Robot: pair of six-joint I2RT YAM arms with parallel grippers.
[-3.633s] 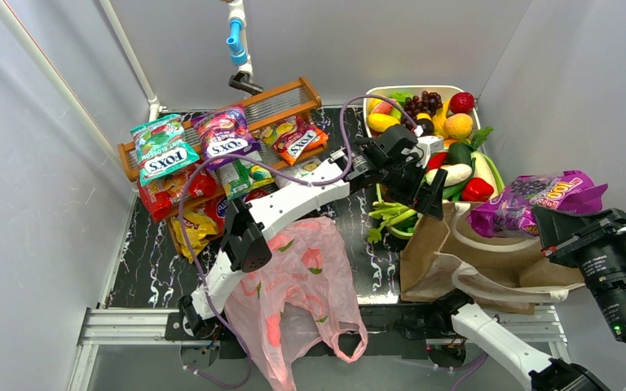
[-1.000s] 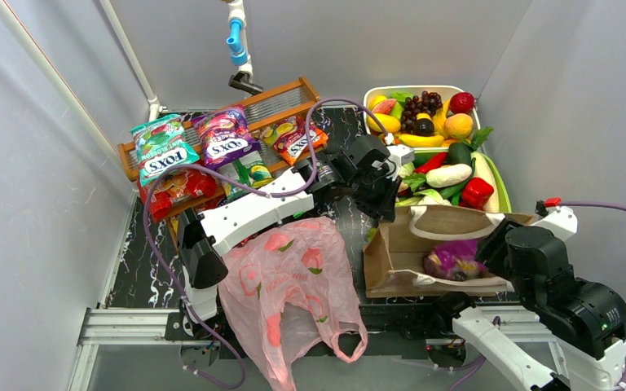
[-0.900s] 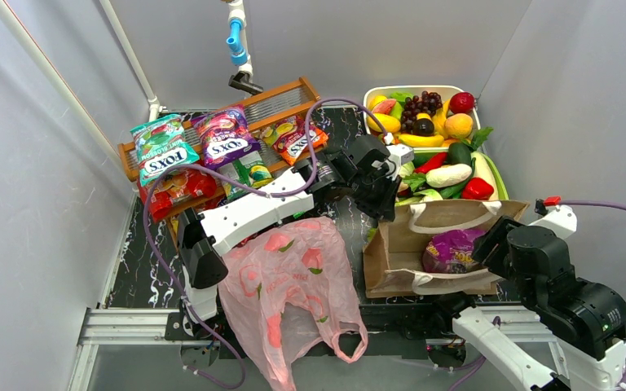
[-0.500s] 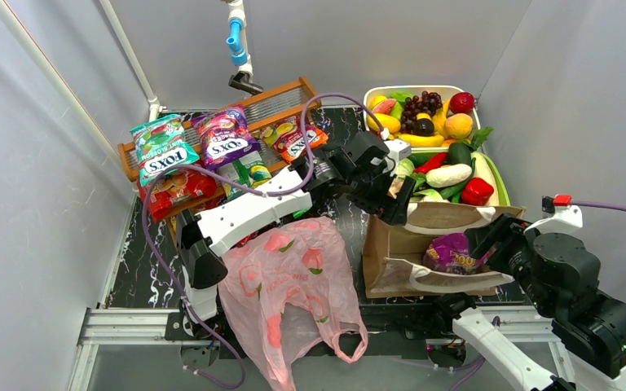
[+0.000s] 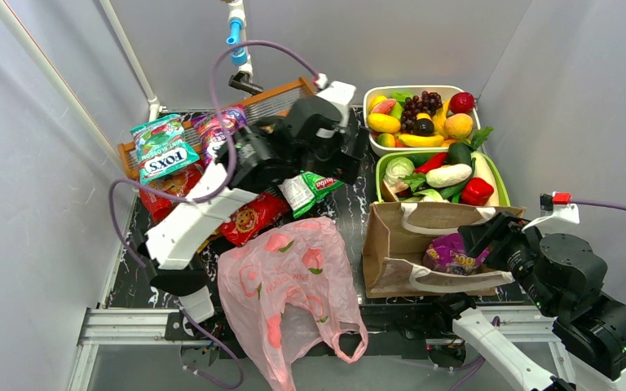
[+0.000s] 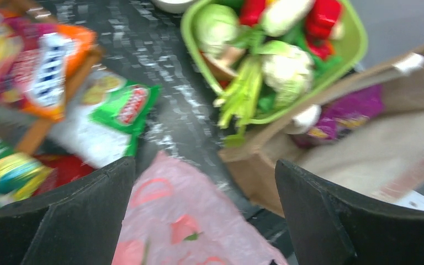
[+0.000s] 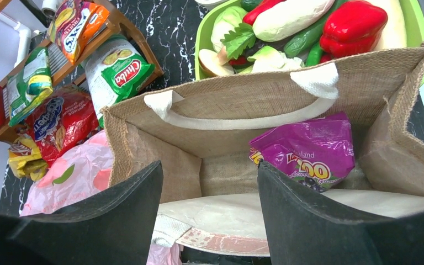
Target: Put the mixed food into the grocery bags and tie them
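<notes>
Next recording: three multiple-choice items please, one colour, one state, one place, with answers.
1. The handles of the tote are: A red; B white; C black.
2. The right fingers are: A shut on a handle; B shut on the tote's rim; C open, holding nothing.
3. The red pepper lies: A in the green tray; B in the tote; C between the right fingers.
Answers: B, both loops are white; C, they stand apart, nothing between; A, it sits among vegetables there.
</notes>
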